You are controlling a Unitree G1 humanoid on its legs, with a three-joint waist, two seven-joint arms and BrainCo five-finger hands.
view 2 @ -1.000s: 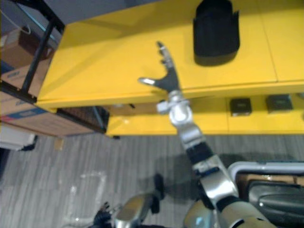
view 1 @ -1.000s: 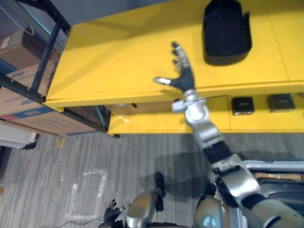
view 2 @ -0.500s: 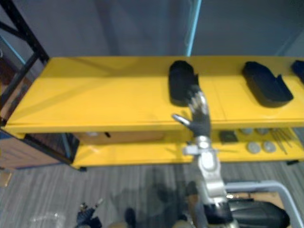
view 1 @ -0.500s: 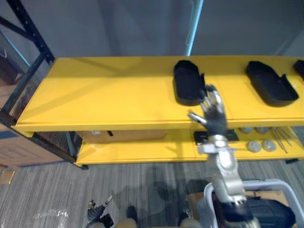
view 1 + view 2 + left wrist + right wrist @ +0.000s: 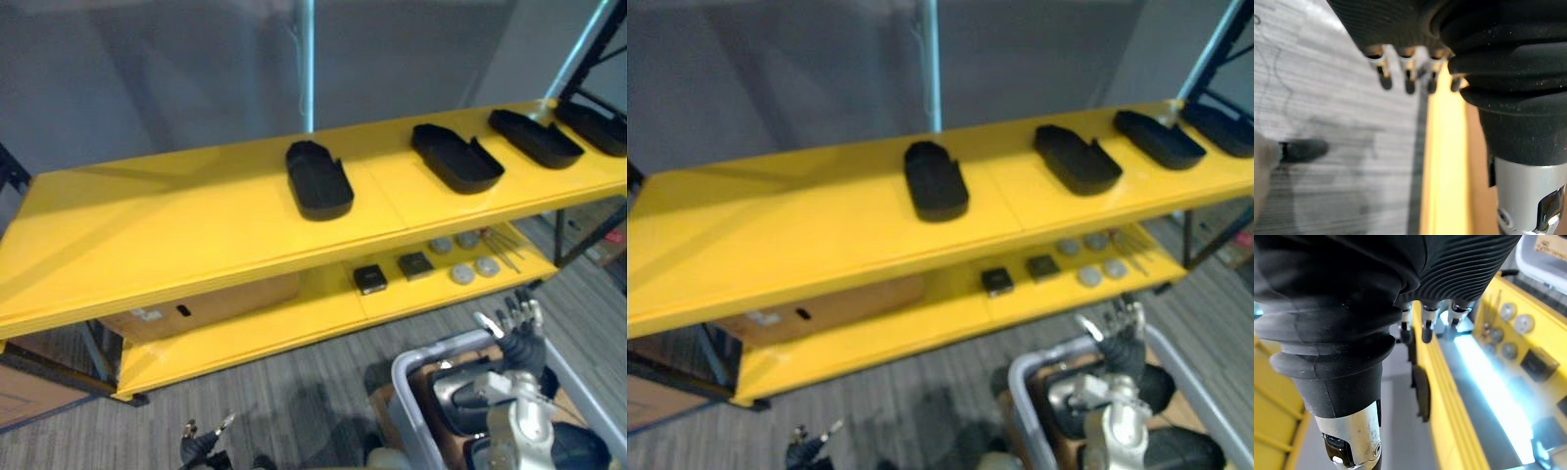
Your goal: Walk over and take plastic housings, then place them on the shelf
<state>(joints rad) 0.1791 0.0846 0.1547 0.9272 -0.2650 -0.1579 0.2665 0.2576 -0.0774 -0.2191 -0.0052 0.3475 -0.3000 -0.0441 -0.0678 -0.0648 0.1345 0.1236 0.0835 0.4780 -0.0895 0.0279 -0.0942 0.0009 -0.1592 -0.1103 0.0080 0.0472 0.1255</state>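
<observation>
Item 1: left hand, low beside the floor, fingers relaxed, empty.
Item 2: right hand, fingers spread and upright, holding nothing, just above the grey bin.
Item 3: dark parts in the bin, likely more housings; I cannot tell for sure.
Item 4: lower shelf, with small black blocks and grey discs.
Item 5: top shelf, four black plastic housings in a row, well apart.
Risk: as I reach in, fingers may snag the bin rim, and a grip on a thin wall may slip.
</observation>
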